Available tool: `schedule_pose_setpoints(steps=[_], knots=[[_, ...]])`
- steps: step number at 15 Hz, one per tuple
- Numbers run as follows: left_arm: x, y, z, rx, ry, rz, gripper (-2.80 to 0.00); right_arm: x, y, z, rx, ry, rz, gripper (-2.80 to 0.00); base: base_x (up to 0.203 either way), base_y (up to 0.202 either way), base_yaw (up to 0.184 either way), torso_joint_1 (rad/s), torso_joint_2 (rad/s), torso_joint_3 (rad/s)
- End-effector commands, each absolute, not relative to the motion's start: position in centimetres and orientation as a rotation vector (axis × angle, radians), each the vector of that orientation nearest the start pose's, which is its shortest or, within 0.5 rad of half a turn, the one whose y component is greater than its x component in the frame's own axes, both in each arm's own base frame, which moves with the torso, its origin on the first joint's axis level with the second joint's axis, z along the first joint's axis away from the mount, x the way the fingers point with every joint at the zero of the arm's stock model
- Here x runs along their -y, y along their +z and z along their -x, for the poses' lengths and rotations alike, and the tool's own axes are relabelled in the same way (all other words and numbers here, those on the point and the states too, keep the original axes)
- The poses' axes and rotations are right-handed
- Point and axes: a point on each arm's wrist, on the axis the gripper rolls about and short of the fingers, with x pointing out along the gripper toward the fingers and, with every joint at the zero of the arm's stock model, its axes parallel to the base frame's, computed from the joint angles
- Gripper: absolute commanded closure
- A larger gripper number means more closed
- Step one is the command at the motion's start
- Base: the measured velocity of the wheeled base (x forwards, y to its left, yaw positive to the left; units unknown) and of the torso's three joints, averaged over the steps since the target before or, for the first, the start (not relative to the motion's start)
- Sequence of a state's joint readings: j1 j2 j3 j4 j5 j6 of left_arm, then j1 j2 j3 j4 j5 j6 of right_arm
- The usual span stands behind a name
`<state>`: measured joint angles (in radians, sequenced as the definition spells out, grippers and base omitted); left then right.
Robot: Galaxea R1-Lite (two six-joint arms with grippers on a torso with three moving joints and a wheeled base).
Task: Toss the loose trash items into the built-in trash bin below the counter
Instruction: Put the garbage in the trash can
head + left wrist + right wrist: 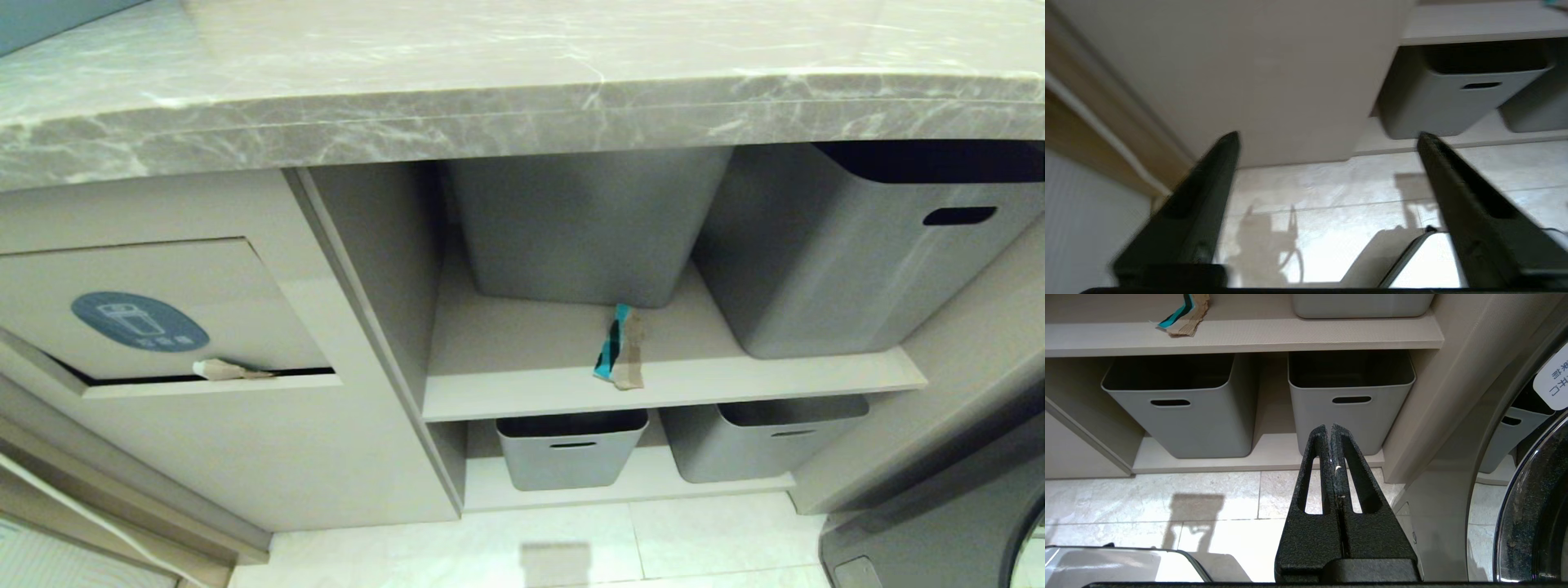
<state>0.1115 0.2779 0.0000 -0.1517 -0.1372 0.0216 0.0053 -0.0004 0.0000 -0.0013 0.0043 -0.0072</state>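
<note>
A teal-and-black printed cardboard scrap [619, 349] lies near the front of the upper shelf [735, 377], and it shows in the right wrist view too [1184, 315]. A plain brown scrap [224, 371] sits wedged in the slot at the lower edge of the built-in trash bin flap [212, 294], which bears a round blue sticker [139, 321]. The grey marble counter [506, 106] runs above. Neither arm appears in the head view. My left gripper [1329, 136] is open and empty, low before the beige cabinet front [1274, 77] and the floor. My right gripper [1330, 428] is shut and empty, parked low facing the lower tubs.
Two large grey tubs [584, 229] [865, 253] stand on the upper shelf behind the scrap. Two smaller grey tubs [571, 449] [759, 441] sit on the lower shelf. A washing machine's round door [1535, 506] is at the right. Pale floor tiles [531, 547] lie in front.
</note>
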Motion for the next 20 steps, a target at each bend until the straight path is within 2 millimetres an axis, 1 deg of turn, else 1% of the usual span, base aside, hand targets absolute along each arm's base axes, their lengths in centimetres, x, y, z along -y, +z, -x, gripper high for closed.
schedule_pose_setpoints(steps=[1,3,5,6,7,9,17,20], knots=[[0.3,9.2,-0.2,-0.147,-0.013,-0.007,0.0,0.0,7.6,2.3,0.003,0.009,0.008,0.0,0.0,0.0,0.0,0.0,0.0,0.0],[0.1,8.7,-0.1,-0.208,0.047,-0.009,0.0,0.0,7.6,2.3,0.003,0.012,0.008,0.0,0.0,0.0,0.0,0.0,0.0,0.0],[0.1,8.5,0.1,-0.26,0.073,-0.013,0.0,0.0,7.6,2.3,0.003,0.01,0.008,0.0,0.0,0.0,0.0,0.0,0.0,0.0],[0.1,8.0,0.1,-0.282,0.082,-0.049,0.0,0.0,7.6,2.3,0.003,0.011,0.008,0.0,0.0,0.0,0.0,0.0,0.0,0.0],[0.0,7.9,0.1,-0.29,0.078,-0.109,0.0,0.0,7.6,2.3,0.003,0.011,0.008,0.0,0.0,0.0,0.0,0.0,0.0,0.0],[0.2,7.9,0.1,-0.287,0.021,-0.147,0.0,0.0,7.6,2.3,0.003,0.011,0.008,0.0,0.0,0.0,0.0,0.0,0.0,0.0],[0.2,7.8,0.1,-0.29,0.017,-0.141,0.0,0.0,7.6,2.3,0.003,0.009,0.008,0.0,0.0,0.0,0.0,0.0,0.0,0.0],[0.1,7.8,0.1,-0.291,-0.057,-0.131,0.0,0.0,7.6,2.3,0.003,0.011,0.008,0.0,0.0,0.0,0.0,0.0,0.0,0.0]])
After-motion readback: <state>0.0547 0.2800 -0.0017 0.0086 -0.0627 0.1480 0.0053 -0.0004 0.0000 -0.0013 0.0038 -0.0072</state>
